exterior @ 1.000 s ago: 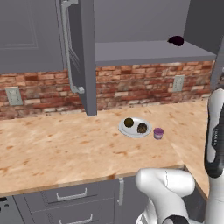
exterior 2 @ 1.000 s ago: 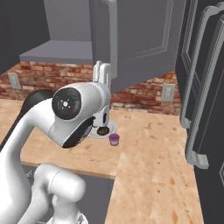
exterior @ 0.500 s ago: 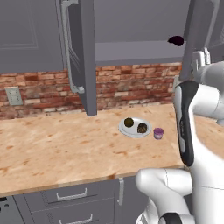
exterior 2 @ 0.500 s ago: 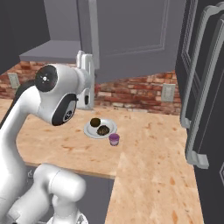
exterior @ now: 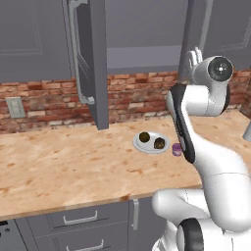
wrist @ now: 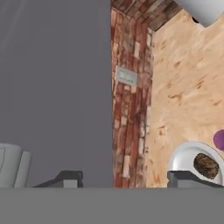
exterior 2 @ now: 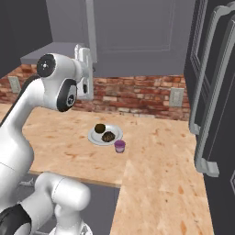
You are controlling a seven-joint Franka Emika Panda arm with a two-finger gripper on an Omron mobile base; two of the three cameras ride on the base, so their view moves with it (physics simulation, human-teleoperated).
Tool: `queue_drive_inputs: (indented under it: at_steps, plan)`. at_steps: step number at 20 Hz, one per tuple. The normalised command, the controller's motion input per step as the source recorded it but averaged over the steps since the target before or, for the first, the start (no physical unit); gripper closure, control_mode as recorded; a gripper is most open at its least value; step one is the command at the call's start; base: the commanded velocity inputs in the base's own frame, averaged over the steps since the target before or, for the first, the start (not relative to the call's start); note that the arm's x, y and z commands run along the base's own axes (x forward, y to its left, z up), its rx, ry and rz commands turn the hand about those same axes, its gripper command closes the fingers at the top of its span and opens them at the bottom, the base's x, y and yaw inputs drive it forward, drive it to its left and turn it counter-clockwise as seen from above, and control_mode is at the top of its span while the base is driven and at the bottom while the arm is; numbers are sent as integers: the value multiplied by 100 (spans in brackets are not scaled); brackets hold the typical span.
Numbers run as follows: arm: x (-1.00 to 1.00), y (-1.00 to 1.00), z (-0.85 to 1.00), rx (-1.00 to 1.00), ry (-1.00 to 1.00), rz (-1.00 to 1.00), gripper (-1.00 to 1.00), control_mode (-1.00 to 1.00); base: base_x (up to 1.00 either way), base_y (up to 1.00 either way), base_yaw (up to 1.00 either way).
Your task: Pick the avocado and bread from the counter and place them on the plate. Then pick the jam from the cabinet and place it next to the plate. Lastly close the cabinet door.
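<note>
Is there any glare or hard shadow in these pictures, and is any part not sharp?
Left base view: even, flat light, no glare; the plate casts almost no shadow on the counter. Right base view: the same soft light; the jam looks a little soft-edged. Hand view: coarse and blurry, the bread is smeared.

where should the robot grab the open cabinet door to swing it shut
Probably the long bar handle on the cabinet door. It stands off the panel, running vertically, so the pincer could close across it from the front, fingers level on either side.
</note>
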Motion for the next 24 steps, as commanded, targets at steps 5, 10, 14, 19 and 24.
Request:
queue_drive_inputs:
  at_steps: [5, 10, 14, 19, 24]
  plan:
    - [100, -28, 0, 6, 3, 5, -100, -100, 0, 0, 0]
    - [100, -39, 0, 9, 2, 7, -100, -100, 0, 0, 0]
    - [100, -41, 0, 10, 2, 7, -100, -100, 0, 0, 0]
    - [91, -39, 0, 7, 0, 7, -100, -100, 0, 0, 0]
    - [7, 3, 0, 0, 0, 1, -100, -100, 0, 0, 0]
